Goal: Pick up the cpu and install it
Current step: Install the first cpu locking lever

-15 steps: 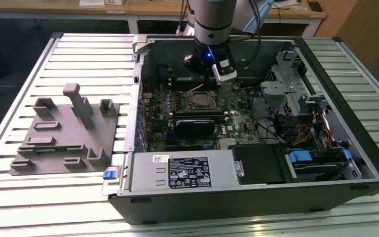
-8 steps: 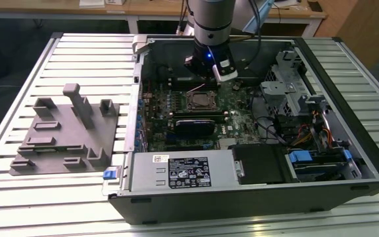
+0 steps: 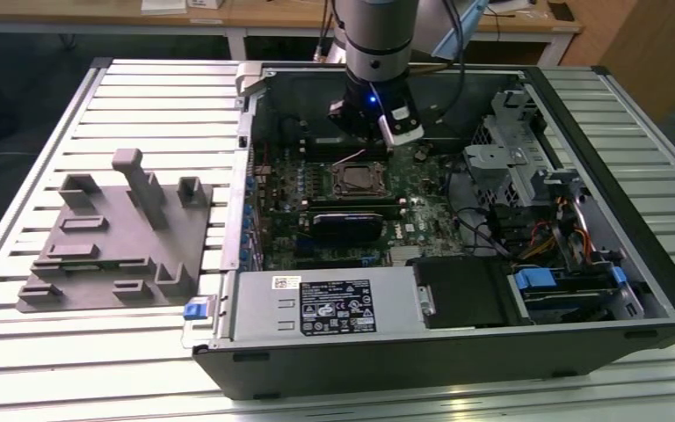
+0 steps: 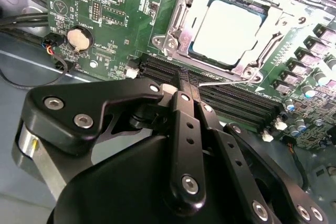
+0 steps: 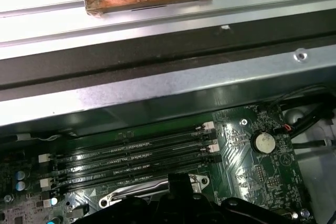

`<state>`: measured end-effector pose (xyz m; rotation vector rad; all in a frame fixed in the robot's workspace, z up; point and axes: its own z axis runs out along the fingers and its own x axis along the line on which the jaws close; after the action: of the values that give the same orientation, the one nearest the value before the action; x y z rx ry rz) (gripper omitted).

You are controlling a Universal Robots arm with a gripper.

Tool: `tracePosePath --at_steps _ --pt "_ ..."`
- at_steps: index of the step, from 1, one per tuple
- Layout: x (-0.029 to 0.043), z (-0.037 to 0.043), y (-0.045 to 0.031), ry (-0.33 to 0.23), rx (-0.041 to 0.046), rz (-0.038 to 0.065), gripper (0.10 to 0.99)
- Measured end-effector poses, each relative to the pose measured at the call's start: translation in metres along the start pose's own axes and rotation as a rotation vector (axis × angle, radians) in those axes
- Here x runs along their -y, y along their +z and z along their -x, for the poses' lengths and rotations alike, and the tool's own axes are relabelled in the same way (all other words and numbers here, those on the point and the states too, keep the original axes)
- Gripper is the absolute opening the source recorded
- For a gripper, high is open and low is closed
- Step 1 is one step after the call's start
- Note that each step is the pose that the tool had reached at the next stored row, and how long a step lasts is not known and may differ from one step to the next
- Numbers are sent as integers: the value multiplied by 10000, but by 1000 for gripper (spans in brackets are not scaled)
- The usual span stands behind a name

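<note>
**Cpu seated in socket, hand closed above the memory slots**

In the exterior view, the open computer case [image 3: 455, 220] lies on the slatted surface [image 3: 138, 105], with the grey tray [image 3: 115, 237] just beside its wall toward the exterior view's left. The arm reaches down inside the case near its far wall; the hand [image 3: 367, 145] hangs over the motherboard [image 3: 350, 211], with walls and the drive cage close around.

In the second wrist view, the cpu [image 4: 227, 31] sits flat within the socket frame [image 4: 178, 22], its silver top bare. The hand [image 4: 184, 85] has its fingers pressed together on nothing, tips over the memory slots [image 4: 226, 98] just beside the socket.

In the first wrist view, the case's metal edge [image 5: 168, 90] runs close behind the slots [image 5: 131, 158].
</note>
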<state>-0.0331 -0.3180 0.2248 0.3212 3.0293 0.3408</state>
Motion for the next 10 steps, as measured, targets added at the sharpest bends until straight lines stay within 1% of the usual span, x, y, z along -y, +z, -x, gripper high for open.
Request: tracePosePath --at_steps 1,3,6,10 --pt "2 -3 4 -7 15 -1 106" --pt "7 -11 17 -27 77 8 106" --pt "13 -14 43 -58 127 -4 106" --pt "20 -16 73 -109 129 -38 106"
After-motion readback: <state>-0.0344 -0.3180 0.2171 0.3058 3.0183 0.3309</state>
